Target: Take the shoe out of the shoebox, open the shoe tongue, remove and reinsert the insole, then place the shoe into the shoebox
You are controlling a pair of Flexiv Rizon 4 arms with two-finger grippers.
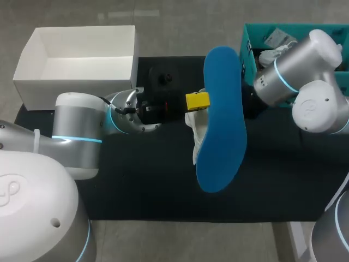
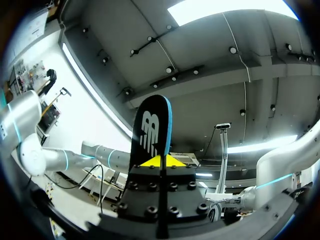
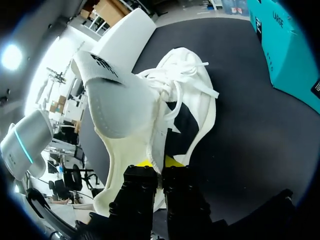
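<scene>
Head view, blue insole (image 1: 221, 120) lengthwise near-to-far, pinched in left claw (image 2: 161, 161); right claw (image 3: 160, 162) clamps white shoe (image 3: 202, 107)

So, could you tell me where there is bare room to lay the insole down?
Bare black mat runs along the near edge, between my left arm and the insole, and again between the insole and my right arm. The white shoebox is empty too. The middle is crowded: shoe, insole and left gripper meet there.
</scene>
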